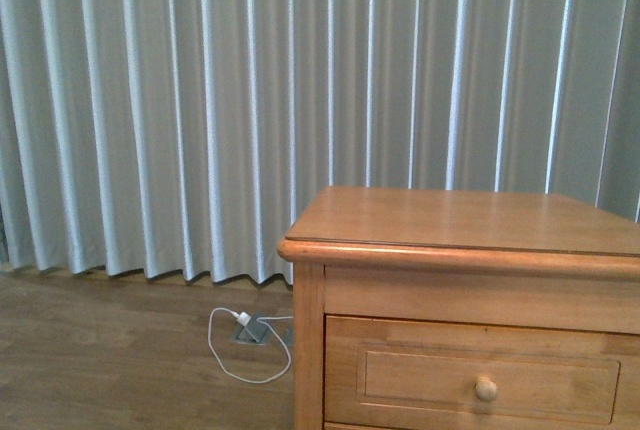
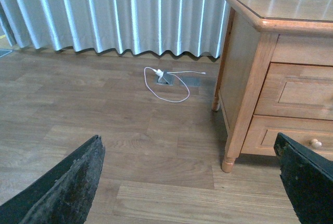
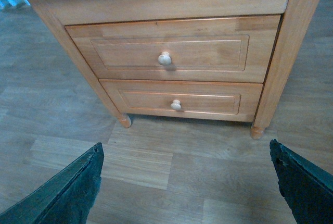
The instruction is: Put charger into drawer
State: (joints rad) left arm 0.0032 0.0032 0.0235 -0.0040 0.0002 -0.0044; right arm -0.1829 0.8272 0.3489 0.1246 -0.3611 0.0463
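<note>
Upper drawer seen shut; charger seen on the floor. Left gripper and right gripper spread wide, nothing held. Step judged: opening; knob to be grasped next.

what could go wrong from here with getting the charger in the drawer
1. The upper drawer is shut, so it must be pulled open by its small round knob first; the open right gripper could slip off it.
2. The only plug in view is a white plug with a white cable on the floor; it is the charger, still to be grabbed.
3. The lower drawer looks alike and could be opened instead.
</note>
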